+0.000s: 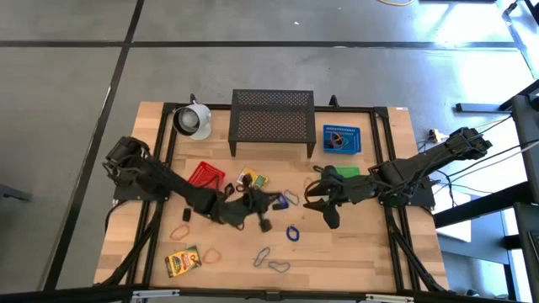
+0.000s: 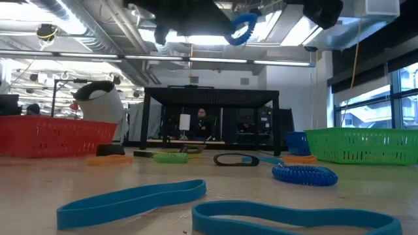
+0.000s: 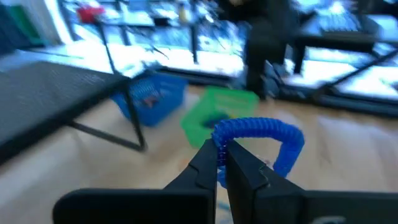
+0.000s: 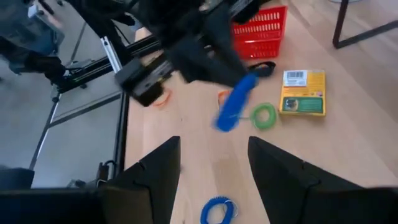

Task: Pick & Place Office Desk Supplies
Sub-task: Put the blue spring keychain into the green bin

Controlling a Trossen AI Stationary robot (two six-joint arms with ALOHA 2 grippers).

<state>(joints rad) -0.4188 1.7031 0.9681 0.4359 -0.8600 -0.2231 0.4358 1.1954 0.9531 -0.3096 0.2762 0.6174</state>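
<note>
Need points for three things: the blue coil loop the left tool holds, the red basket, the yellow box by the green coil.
blue coil loop point(image 3: 267, 129): left wrist view, top of its arc.
red basket point(image 4: 264, 28): right wrist view, mesh side wall.
yellow box point(image 4: 303, 92): right wrist view, printed top face.

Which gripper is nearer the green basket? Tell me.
Right. The right gripper hovers open just beside the green basket; the left gripper, shut on a blue coil, is farther off.
</note>
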